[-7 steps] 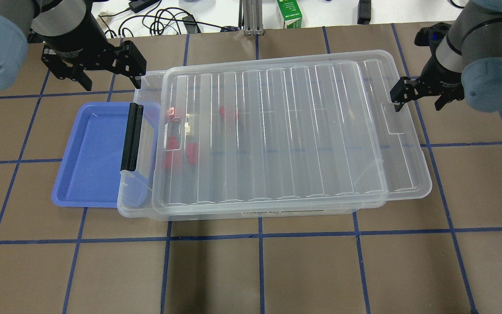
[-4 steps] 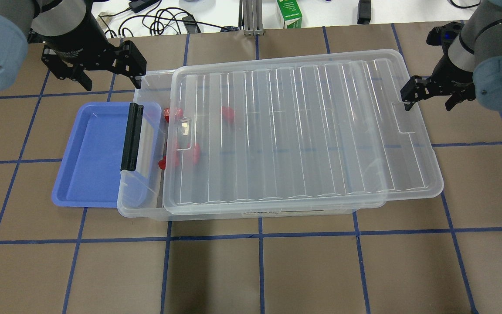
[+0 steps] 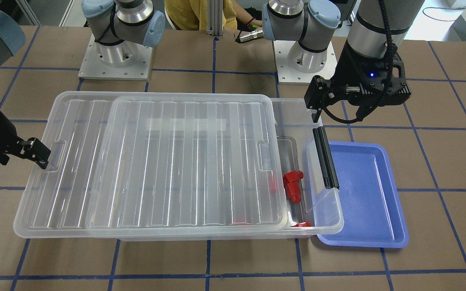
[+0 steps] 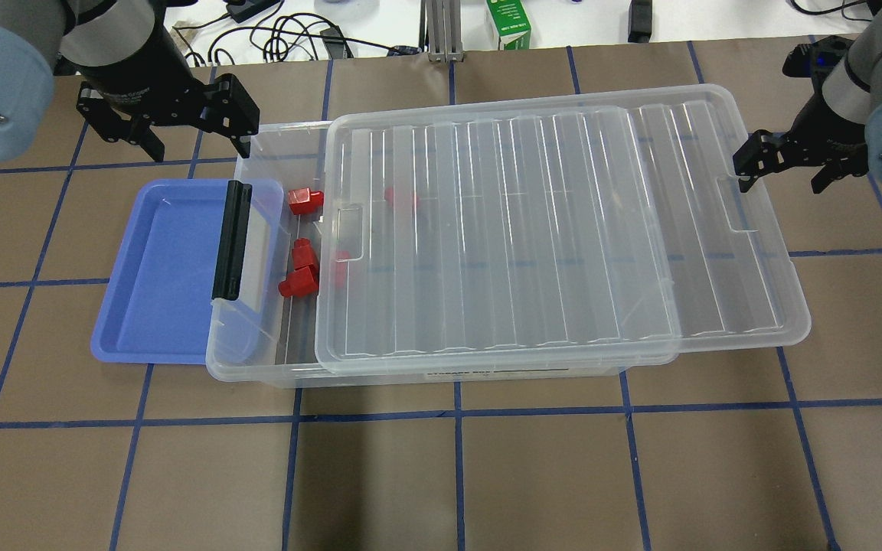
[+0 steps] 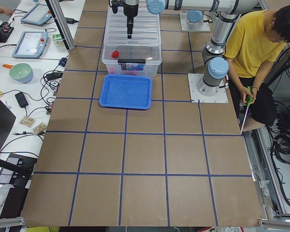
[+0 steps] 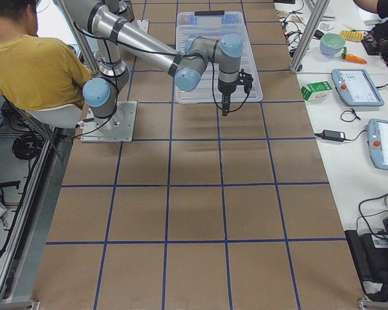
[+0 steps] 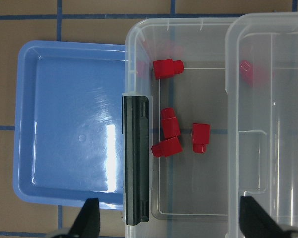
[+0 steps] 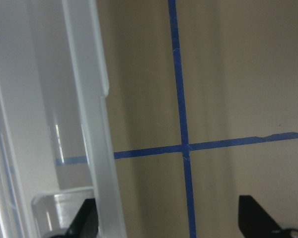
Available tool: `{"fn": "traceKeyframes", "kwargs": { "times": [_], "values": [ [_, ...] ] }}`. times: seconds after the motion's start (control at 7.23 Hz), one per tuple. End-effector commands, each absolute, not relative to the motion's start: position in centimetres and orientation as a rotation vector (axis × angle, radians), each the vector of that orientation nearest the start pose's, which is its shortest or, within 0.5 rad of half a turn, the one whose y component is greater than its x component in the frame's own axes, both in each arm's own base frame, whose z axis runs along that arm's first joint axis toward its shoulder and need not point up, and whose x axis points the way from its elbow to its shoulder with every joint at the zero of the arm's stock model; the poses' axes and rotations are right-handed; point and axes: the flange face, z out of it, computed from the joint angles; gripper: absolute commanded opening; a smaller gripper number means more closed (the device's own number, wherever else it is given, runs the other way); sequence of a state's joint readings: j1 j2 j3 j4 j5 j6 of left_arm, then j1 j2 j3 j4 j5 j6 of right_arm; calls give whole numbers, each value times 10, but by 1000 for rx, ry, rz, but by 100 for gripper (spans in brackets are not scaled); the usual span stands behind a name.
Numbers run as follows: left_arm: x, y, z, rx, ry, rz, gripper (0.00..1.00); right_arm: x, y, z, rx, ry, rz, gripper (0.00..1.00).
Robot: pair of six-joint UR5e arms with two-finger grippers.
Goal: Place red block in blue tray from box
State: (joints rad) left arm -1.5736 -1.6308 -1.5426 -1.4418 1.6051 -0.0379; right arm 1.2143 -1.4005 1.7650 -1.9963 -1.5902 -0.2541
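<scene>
The clear box [image 4: 257,157] stands mid-table with its ribbed lid [image 4: 548,229] slid off to the right. Its left end is uncovered beside the black latch [image 4: 230,241]. Several red blocks lie there. One red block [image 4: 305,200], with a square body and a stub, lies alone near the far wall and shows in the left wrist view [image 7: 168,68]. The blue tray [image 4: 158,268] lies empty, partly under the box's left end. My left gripper [image 4: 190,138] hovers open above the box's far-left corner. My right gripper [image 4: 787,167] is open, one finger against the lid's right edge.
Another red block [image 4: 401,197] lies under the lid. A green carton [image 4: 507,23] and cables [image 4: 288,38] lie beyond the table's far edge. An operator in yellow [image 5: 251,53] sits beside the robot bases.
The lid has slid to the right along with my right gripper, uncovering the box's left end and several red blocks. My left gripper has stayed in place.
</scene>
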Motion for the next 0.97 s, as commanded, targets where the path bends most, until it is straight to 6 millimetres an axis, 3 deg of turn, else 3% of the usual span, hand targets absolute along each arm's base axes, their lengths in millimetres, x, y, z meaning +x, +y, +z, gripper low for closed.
{"fn": "traceKeyframes", "kwargs": {
  "times": [0.0,0.14,0.28,0.69,0.83],
  "values": [
    [-170,-541,452,-63,3120,-195,100,-94,-552,349,196,3174,-84,100],
    [-190,-539,436,-83,3120,-149,100,-106,-550,349,201,3174,-83,100],
    [-195,-535,416,-80,3117,-90,100,-111,-549,349,213,3175,-82,100],
    [-198,-524,358,-44,3121,-60,100,-114,-553,360,184,3181,-99,100],
    [-199,-527,348,-32,3124,-85,100,-114,-553,360,185,3182,-96,100]
  ]
}}
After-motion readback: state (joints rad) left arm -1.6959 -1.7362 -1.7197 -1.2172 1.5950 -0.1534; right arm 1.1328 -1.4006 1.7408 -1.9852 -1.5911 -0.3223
